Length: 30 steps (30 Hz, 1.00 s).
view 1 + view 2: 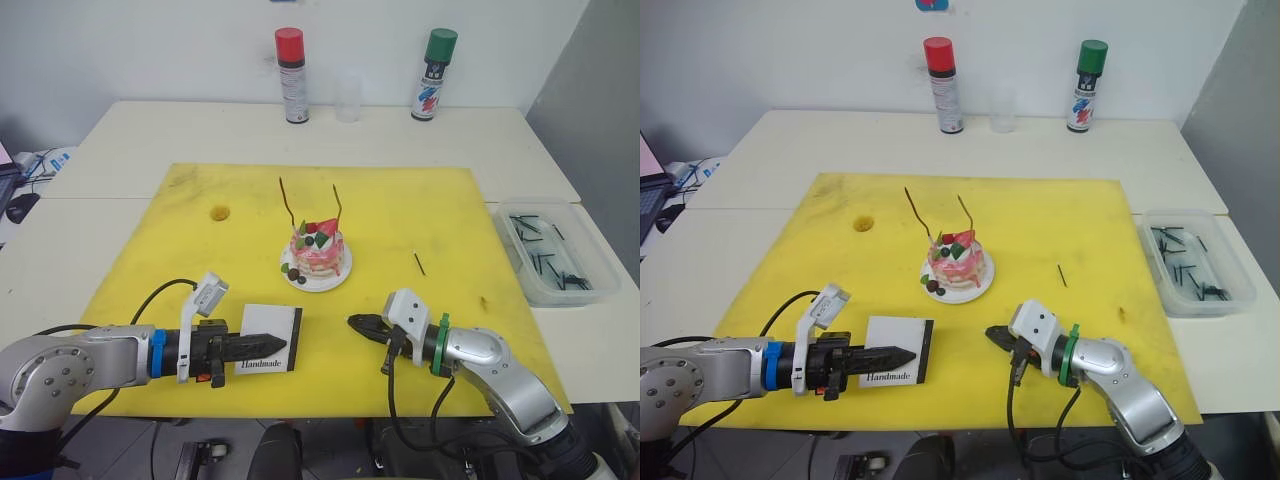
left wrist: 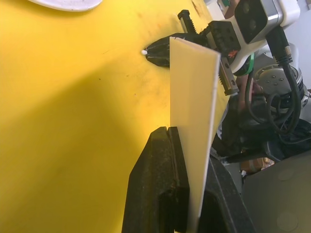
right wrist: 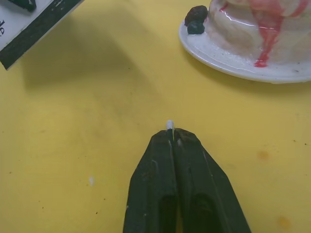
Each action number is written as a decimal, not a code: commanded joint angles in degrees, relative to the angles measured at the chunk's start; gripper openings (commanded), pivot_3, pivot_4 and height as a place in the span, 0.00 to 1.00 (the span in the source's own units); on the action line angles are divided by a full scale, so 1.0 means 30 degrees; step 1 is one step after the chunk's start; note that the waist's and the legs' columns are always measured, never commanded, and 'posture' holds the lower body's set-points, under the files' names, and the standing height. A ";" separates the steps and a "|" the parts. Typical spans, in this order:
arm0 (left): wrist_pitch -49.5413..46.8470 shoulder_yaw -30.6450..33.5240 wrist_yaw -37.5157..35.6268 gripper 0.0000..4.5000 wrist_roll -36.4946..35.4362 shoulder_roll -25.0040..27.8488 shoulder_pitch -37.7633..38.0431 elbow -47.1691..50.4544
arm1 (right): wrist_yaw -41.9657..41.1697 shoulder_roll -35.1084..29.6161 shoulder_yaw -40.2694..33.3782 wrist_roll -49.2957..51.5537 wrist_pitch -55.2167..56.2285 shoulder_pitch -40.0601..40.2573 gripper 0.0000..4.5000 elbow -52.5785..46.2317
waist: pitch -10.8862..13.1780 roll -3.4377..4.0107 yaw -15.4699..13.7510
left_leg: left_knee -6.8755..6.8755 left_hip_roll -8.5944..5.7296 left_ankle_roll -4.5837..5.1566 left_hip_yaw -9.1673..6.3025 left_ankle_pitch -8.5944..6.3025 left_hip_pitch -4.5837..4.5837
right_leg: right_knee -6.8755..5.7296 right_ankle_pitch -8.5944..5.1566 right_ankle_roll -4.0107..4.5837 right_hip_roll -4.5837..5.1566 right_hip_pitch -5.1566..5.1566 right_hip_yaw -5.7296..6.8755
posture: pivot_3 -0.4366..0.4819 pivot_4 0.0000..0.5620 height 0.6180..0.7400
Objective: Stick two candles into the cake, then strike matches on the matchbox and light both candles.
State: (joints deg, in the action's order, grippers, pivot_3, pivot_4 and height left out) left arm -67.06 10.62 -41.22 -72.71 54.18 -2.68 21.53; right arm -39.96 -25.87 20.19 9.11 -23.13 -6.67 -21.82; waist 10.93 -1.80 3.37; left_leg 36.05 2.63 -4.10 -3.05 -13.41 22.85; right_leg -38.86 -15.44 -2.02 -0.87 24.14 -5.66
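Head views, for you: the cake (image 1: 318, 252) sits on its small white plate (image 1: 330, 281) near the middle of the yellow mat (image 1: 400, 210), with both candles (image 1: 287, 207) already standing in its top, thin and wavy, leaning slightly apart. Your left gripper (image 1: 270, 343) is low over the mat's near edge, jaws clamped on the matchbox (image 1: 268, 338), the box held upright with its "Handmade" face toward the camera. Your right gripper (image 1: 358, 323) is just beside it on the right, pointing at the box, a narrow gap of mat between them. One loose match (image 1: 420, 264) lies on the mat right of the cake; more matches lie in the clear tray (image 1: 556, 254) off the mat's right edge. Two spray cans (image 1: 291, 75) and a clear cup (image 1: 347, 98) stand at the back of the table (image 1: 180, 130). Left wrist view: the fingers (image 2: 163, 189) are pressed against the box's flat sides, the box edge-on and reaching forward from the tips; the right gripper's tip is beyond it with a tiny white point showing. Right wrist view: the fingers (image 3: 187, 179) are pressed together, pinching a match (image 3: 169, 124) whose pale head just peeks past the tips; the matchbox's dark strip is in the far corner, the plate well apart.
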 commanded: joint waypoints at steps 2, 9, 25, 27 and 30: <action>0.0006 0.0127 -0.0453 0.00 0.0193 -0.0227 -0.0448 -0.0137 | 0.0048 -0.0057 -0.0722 0.0564 -0.0693 0.0055 0.01 -0.0880 | 0.0000 0.0000 -0.0002 | 0.0002 0.0000 0.0000 -0.0001 0.0000 0.0000 | -0.0003 0.0001 -0.0001 0.0000 0.0000 -0.0001 | 0.48 0.27 1.00; 0.0276 -0.0459 -0.1197 0.00 0.0930 -0.0974 -0.1676 -0.0823 | -0.1052 -0.1014 -0.1780 0.2171 -0.2387 -0.1762 0.01 -0.3528 | 0.0001 0.0002 -0.0008 | 0.0008 -0.0003 0.0001 -0.0003 0.0001 0.0003 | -0.0009 0.0007 -0.0011 -0.0003 0.0001 -0.0001 | 0.48 0.27 1.00; 0.0274 -0.1368 -0.3568 0.00 0.2446 -0.2267 -0.5328 -0.3002 | -0.3810 -0.2554 0.1529 0.1630 -0.3612 -0.8208 0.01 -0.4046 | -0.0001 -0.0003 -0.0021 | 0.0001 -0.0002 0.0004 -0.0033 0.0001 0.0031 | -0.0014 0.0055 -0.0090 -0.0015 0.0009 0.0027 | 0.48 0.27 1.00; 0.0247 -0.1342 -0.3598 0.00 0.2464 -0.2306 -0.5286 -0.2967 | -0.3690 -0.2478 0.1783 0.1220 -0.3479 -0.8299 0.01 -0.3741 | -0.0002 -0.0003 -0.0019 | 0.0003 -0.0001 0.0004 -0.0035 0.0001 0.0027 | -0.0016 0.0056 -0.0091 -0.0015 0.0006 0.0027 | 0.48 0.27 1.00; 0.0239 -0.1293 -0.3590 0.00 0.2492 -0.2352 -0.5199 -0.2907 | -0.3592 -0.2430 0.1971 0.0682 -0.3279 -0.8289 0.01 -0.3320 | -0.0001 -0.0003 -0.0017 | 0.0007 -0.0001 0.0004 -0.0036 0.0002 0.0025 | -0.0021 0.0060 -0.0098 -0.0015 0.0006 0.0028 | 0.48 0.27 1.00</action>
State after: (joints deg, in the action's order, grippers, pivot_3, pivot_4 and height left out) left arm -66.23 5.44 -51.21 -65.08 47.27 -18.25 12.32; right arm -51.10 -33.27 26.20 12.06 -34.12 -30.70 -31.21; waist 10.93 -1.80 3.32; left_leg 36.08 2.63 -4.08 -3.16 -13.41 22.93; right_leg -38.93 -15.26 -2.32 -0.91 24.16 -5.57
